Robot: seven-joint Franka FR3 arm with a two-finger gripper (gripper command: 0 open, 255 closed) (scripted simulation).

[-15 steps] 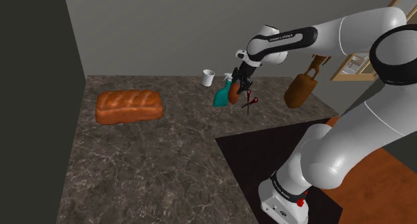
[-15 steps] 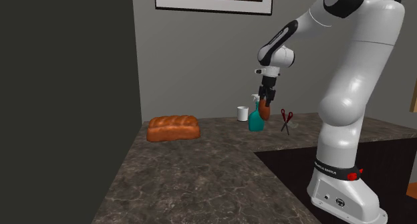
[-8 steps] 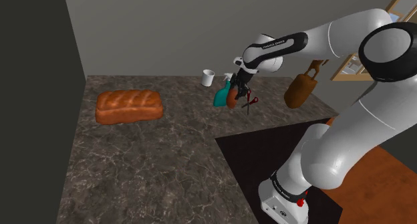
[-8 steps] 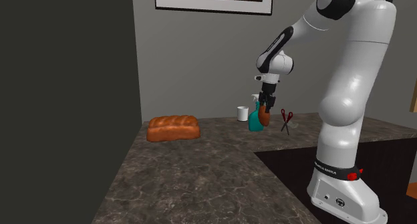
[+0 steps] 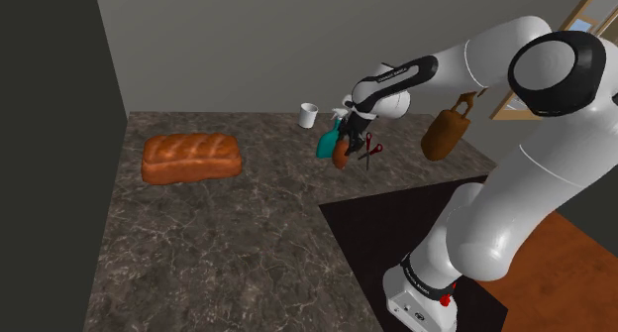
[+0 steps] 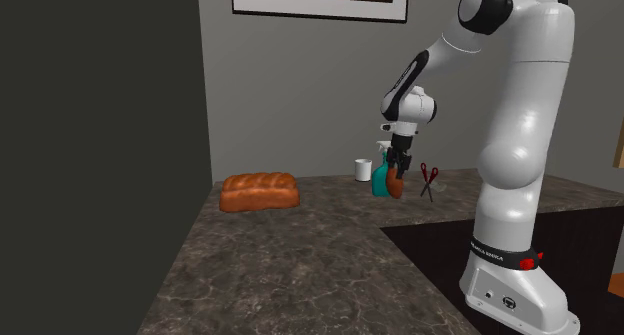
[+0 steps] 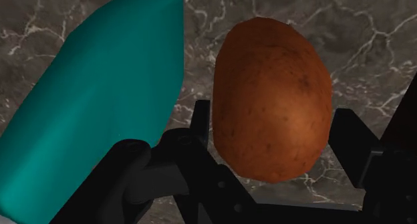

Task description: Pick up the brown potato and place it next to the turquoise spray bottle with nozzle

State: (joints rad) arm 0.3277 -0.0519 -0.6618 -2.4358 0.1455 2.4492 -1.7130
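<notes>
Brown potato [image 5: 341,156] is seen in the shoulder view clasped in the black jaws, low over the dark marbled worktop [image 5: 218,231], just beside the turquoise spray bottle [image 5: 326,143]. In the second exterior view it is hung between the bottle and the red-handled scissors [image 6: 428,179]. In the wrist view it is gripped from both sides, with the bottle alongside.

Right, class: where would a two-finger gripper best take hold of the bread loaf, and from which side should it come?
Probably around the middle of the loaf, pinching across its narrow width, coming straight down from above. It lies flat on the counter with both long sides free, so a centred grip should keep it level.
</notes>
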